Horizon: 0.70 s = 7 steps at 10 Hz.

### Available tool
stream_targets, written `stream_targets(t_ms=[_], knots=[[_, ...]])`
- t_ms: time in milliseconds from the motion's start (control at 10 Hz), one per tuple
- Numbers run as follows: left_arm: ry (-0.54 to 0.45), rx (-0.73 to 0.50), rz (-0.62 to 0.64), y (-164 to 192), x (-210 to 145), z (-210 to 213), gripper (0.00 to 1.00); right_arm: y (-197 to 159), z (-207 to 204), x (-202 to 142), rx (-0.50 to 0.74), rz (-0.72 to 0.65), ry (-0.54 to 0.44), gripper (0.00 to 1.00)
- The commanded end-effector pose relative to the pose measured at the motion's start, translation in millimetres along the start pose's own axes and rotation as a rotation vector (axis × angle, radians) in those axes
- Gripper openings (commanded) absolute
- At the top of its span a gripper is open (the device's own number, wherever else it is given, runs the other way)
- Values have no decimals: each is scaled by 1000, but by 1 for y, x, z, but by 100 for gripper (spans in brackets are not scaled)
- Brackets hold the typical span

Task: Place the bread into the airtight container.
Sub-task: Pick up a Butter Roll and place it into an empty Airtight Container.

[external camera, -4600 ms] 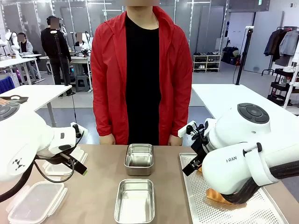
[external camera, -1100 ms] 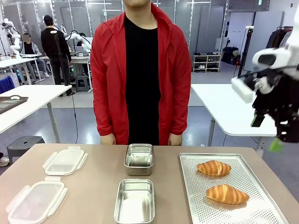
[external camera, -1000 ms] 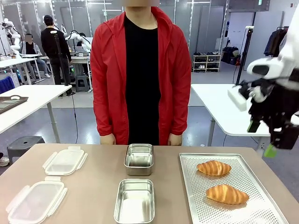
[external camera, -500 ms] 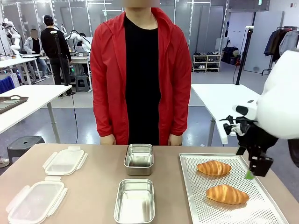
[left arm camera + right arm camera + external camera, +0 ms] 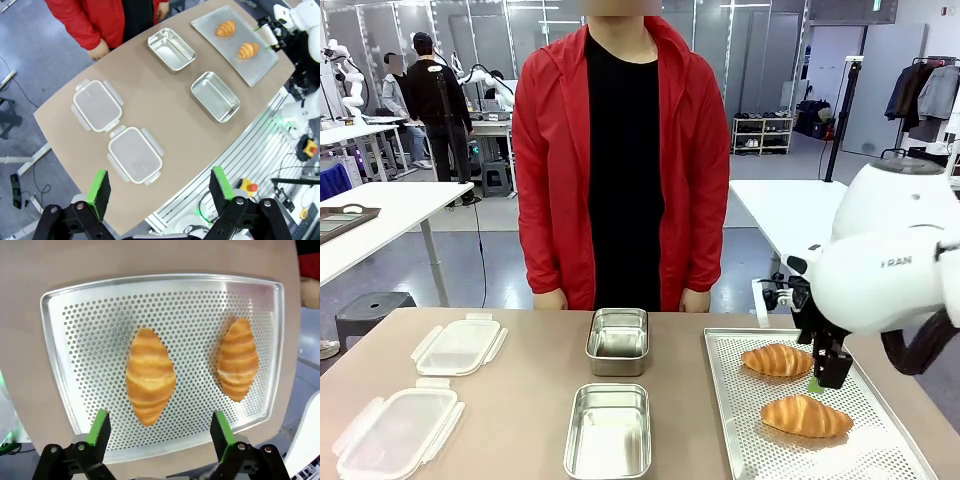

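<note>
golden on silver, tan beneath
golden-brown banded crescent croissant (image 5: pixel 805 415) and its like-coloured twin (image 5: pixel 777 360); silver metal tray (image 5: pixel 740 440) dotted with holes; plain tan-brown surface (image 5: pixel 530 400); person's red jacket (image 5: pixel 550 150).

Open lab hall with white worktables (image 5: pixel 795 215) and glass partitions (image 5: pixel 480 30)

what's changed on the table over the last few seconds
The right gripper, raised at the right a second ago, has come down, open, over the near croissant on the tray. The left arm, low over the table earlier, has pulled up; the left gripper is open high above the table. Nothing was grasped. The near croissant, far croissant, far container, near container, far lid and near lid stayed put.
</note>
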<state>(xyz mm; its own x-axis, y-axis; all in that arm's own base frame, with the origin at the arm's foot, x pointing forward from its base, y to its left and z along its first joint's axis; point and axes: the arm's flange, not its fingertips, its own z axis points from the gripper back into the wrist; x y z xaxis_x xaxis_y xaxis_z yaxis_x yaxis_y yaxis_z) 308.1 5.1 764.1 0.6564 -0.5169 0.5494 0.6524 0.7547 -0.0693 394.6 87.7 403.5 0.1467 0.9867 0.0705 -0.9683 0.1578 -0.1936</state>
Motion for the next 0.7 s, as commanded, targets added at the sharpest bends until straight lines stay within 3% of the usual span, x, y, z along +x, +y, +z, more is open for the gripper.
stream_targets(t_ms=[0,600], knots=[[-2,-1,-18,0,0,1,100,18,-22,-6,2,-31,38,100],[-2,-1,-18,0,0,1,100,14,-79,-7,33,-41,64,100]])
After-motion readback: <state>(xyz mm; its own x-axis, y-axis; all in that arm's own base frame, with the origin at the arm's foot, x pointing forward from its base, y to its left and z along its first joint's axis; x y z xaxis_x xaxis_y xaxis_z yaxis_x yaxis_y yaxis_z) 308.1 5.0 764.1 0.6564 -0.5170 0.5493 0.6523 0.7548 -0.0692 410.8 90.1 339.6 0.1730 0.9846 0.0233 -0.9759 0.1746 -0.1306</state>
